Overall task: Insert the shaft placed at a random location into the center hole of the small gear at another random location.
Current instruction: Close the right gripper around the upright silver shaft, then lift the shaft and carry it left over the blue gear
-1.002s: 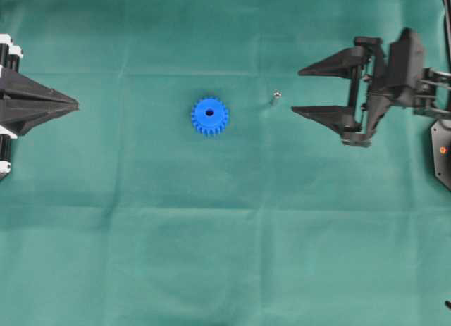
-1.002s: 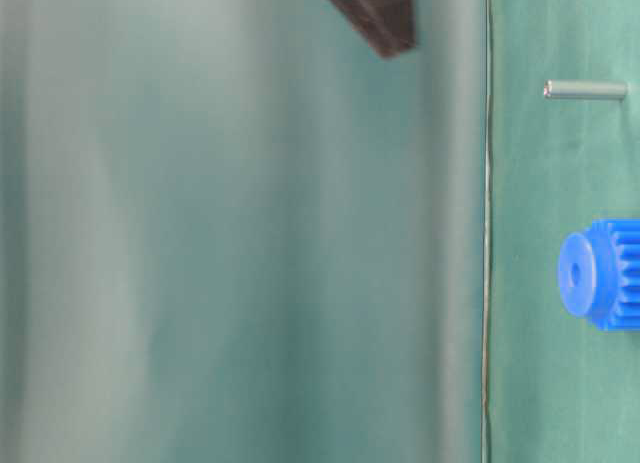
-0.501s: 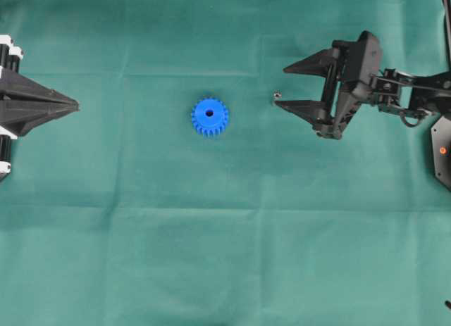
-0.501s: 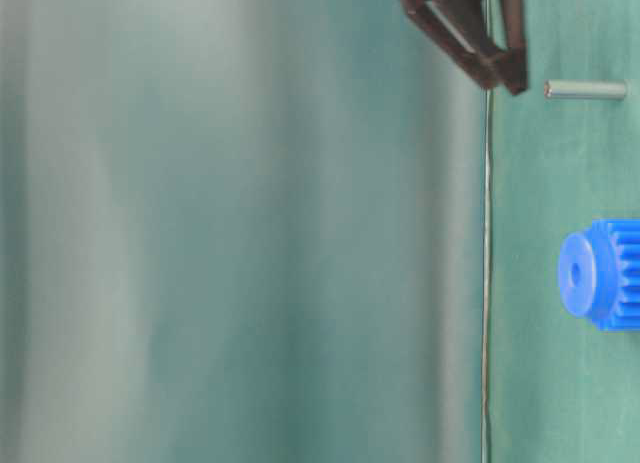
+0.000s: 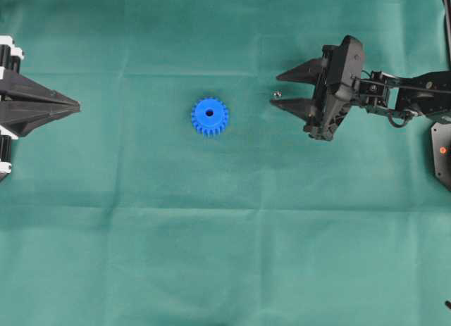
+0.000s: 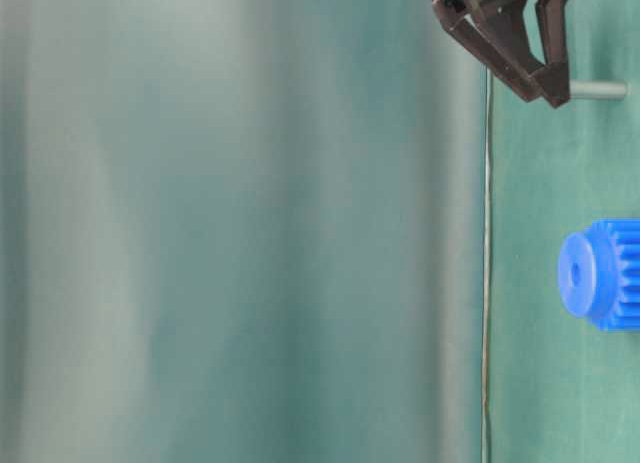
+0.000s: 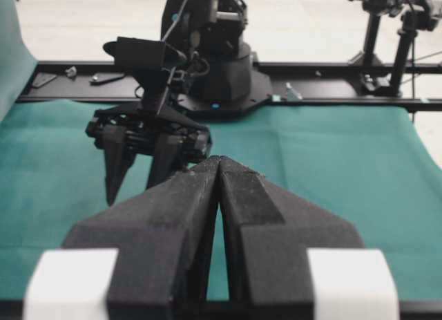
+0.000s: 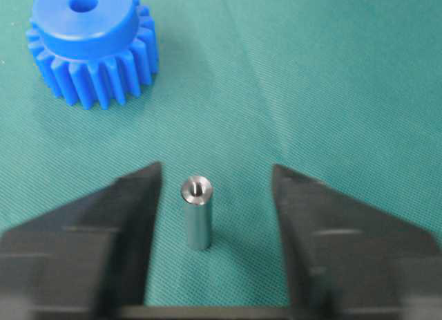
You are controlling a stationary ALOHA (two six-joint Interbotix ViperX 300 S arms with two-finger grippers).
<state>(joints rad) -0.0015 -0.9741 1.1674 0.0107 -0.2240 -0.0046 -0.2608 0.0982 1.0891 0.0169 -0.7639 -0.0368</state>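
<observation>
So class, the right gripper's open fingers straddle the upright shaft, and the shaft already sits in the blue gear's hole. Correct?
Not quite. The shaft stands on the cloth between the right gripper fingers, apart from the blue gear, whose hole is empty. The right wrist view shows it.

Your shaft (image 8: 196, 213) is a short silver-grey metal pin standing upright on the green cloth, its top face showing a small recess. From overhead it reads as a tiny shiny dot. Your small gear (image 5: 209, 116) is bright blue plastic, lying flat with teeth around the rim and raised hub up; the center hole (image 5: 209, 113) is a dark round bore, open. Shaft and gear sit well apart.
</observation>
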